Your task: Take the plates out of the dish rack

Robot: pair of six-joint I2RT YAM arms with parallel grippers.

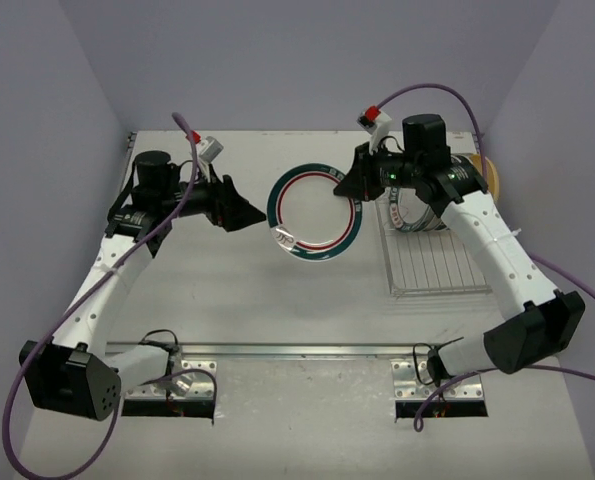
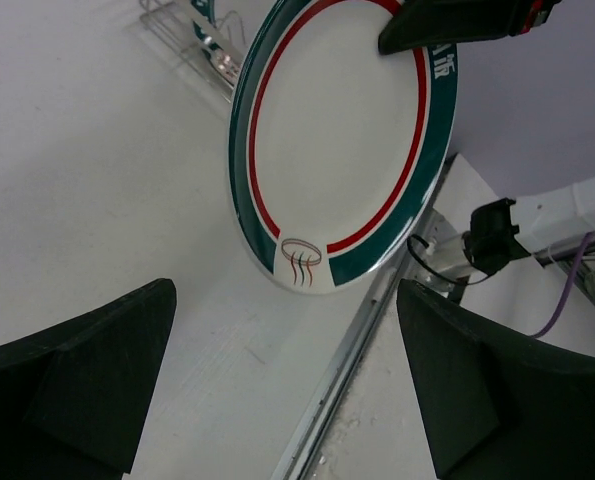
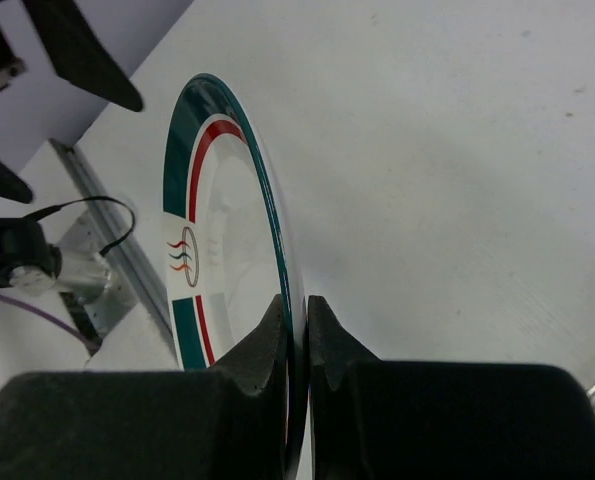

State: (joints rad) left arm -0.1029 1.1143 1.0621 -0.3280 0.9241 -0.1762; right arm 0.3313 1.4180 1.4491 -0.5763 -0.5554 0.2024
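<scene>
White table (image 1: 227,290): R gripper (image 3: 298,310) jaws tight on plate (image 1: 312,215) rim, steam-swirl logo (image 2: 301,260), lettering (image 2: 442,63) illegible; L gripper (image 1: 249,213) jaws wide apart.

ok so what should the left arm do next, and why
Probably ease the left gripper forward onto the free rim of the plate. Its jaws stand open facing it, and the right gripper pinches the opposite rim, holding it clear of the dish rack: it looks like a handover.
</scene>
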